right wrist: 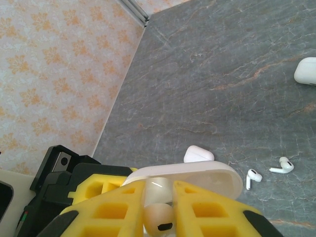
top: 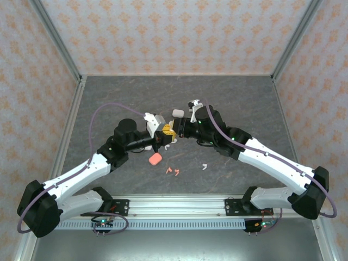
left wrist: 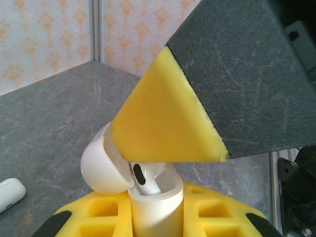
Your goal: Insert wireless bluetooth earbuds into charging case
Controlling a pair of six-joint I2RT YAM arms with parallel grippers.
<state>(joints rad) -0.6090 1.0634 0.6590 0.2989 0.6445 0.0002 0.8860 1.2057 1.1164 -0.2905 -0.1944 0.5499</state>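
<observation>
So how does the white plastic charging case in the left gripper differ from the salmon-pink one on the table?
The white plastic charging case is open, lid tipped back; the salmon-pink case looks shut. The white case is clamped in the left gripper; the salmon-pink case lies on the table. Both are rounded, pebble-like.

White case (left wrist: pixel 153 210) and earbud (right wrist: pixel 158 217), grey veined table (top: pixel 136 98), orange-patterned cream walls (top: pixel 174 32).

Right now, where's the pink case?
In the top view the pink case lies on the table left of centre, just near-side of the left gripper, two pink earbuds to its right.
</observation>
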